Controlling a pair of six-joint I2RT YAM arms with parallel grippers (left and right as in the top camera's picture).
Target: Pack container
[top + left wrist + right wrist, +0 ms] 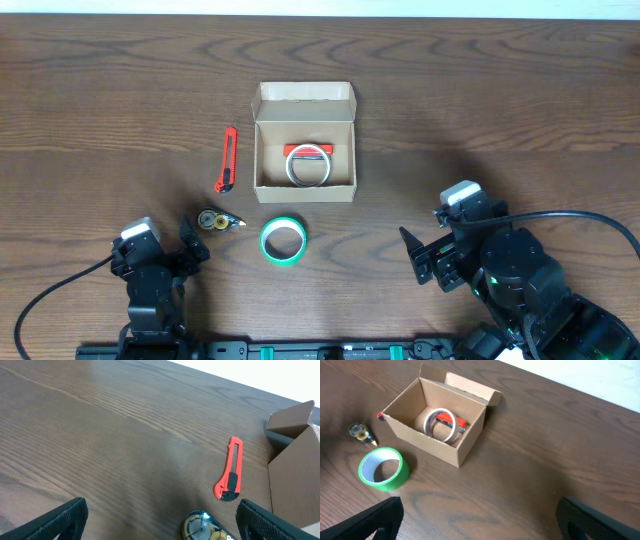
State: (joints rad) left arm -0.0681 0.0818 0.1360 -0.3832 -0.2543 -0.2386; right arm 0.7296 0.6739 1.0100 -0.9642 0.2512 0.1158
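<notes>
**Clerk:** Item one, largest?

**Checker:** Wooden table point(500, 100), dark grain; it bears everything listed.

**Clerk:** Item two?

**Checker:** The container point(304, 193), a tan cardboard box at the table's middle. It stands upright with the lid flap thrown back on the far side. Likely light, with thin walls that would dent under a hard squeeze, and apt to slide on the wood. Best taken by pinching the top edge of a side wall, or the flap itself for closing.

**Clerk:** Contents?

**Checker:** One white ring-shaped roll point(308, 167), lying over a red item point(308, 150) I cannot identify. Room remains.

**Clerk:** Grippers?

**Checker:** Right gripper point(480, 522), jaws spread wide, nothing between them, near edge, well apart from the box. Left gripper point(165, 525), likewise spread and empty.

**Clerk:** Loose stock?

**Checker:**
- Green tape roll point(283, 241), flat on the table, just in front of the box
- Red box cutter point(228, 160), beside the box's left wall, not touching
- Small dark teardrop-shaped correction-tape dispenser point(215, 220), near the left gripper
</notes>
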